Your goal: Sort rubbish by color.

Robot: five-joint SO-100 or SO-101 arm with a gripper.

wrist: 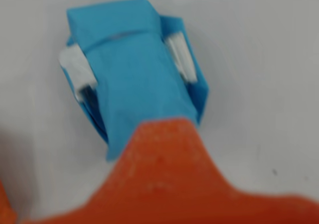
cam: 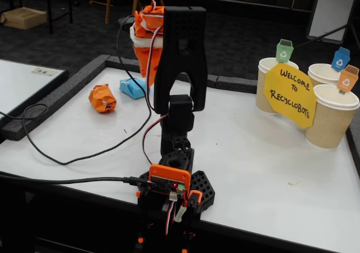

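Blurred wrist view: blue paper wad (wrist: 134, 69) on white table (wrist: 269, 59), partly hidden behind one orange finger; fingers' (wrist: 164, 154) opening impossible to judge. Fixed view: orange paper wad (cam: 102, 98) just beside it, dark carpeted room behind.

The wrist view looks steeply down, very close and blurred, on the blue wad (wrist: 134, 69) on the desk (wrist: 259, 59). The fixed view stands behind the arm's base (cam: 171, 194), near the desk's (cam: 264, 163) front edge, facing its far edge. Both share the blue wad (cam: 133, 87).
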